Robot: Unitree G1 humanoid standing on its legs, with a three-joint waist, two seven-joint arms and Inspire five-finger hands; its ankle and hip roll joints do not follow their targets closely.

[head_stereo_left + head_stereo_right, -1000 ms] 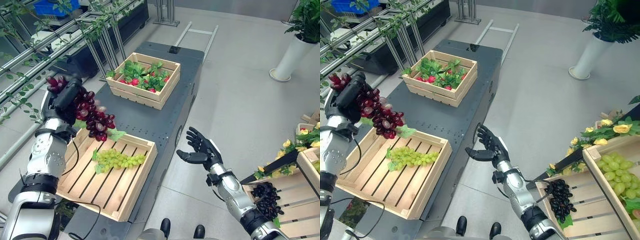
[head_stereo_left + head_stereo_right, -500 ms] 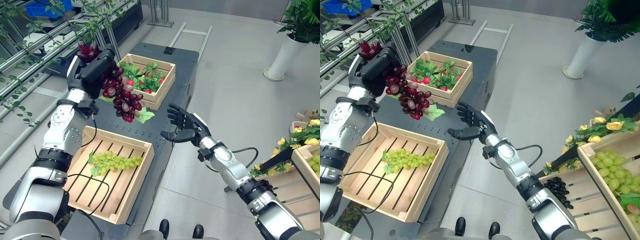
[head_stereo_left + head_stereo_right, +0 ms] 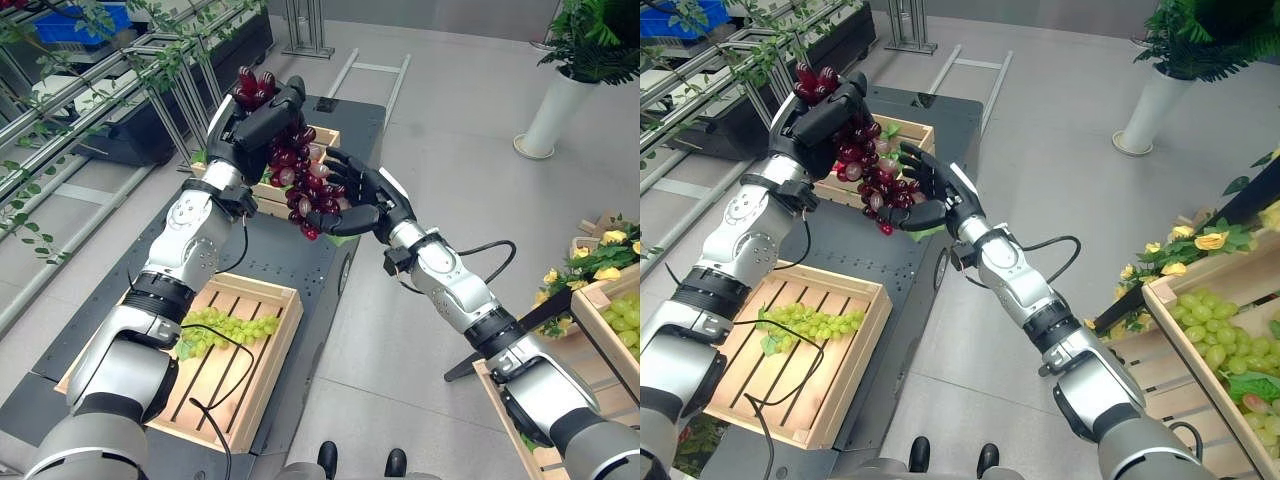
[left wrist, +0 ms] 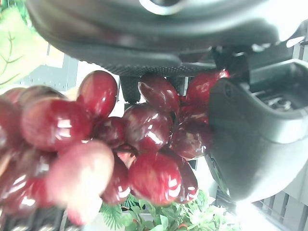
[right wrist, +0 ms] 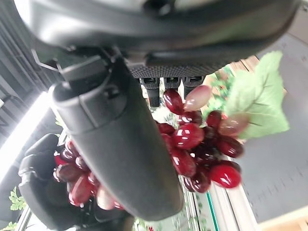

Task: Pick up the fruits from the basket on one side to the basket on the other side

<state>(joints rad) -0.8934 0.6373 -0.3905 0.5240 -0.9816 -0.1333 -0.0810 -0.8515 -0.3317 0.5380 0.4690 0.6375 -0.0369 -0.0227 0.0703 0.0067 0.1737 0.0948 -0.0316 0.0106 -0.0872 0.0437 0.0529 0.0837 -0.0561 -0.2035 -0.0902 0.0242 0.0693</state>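
Holding: left hand (image 3: 258, 122) is raised over the dark platform, fingers and thumb curled round the top of the red grape bunch (image 3: 300, 175).
Red grape bunch: hangs down from the left hand, in the air in front of the far wooden crate (image 3: 902, 133); a green leaf (image 5: 260, 96) is attached to it.
Right hand: right hand (image 3: 362, 205) is cupped just under and beside the lower grapes, palm facing the grapes, fingers spread and relaxed, touching the cluster without closing on it.
Far wooden crate: sits on the dark platform (image 3: 300, 260) behind both hands, with green leaves and red fruit inside.
Near wooden crate: near wooden crate (image 3: 268, 345) sits on the platform's near end, below the left arm, holding a green grape bunch (image 3: 228, 328).
Right side: another crate (image 3: 1200, 330) with green grapes sits at the right edge, with yellow flowers (image 3: 1210, 240) beside it.
Background: a white planter (image 3: 548, 112) stands on the floor.
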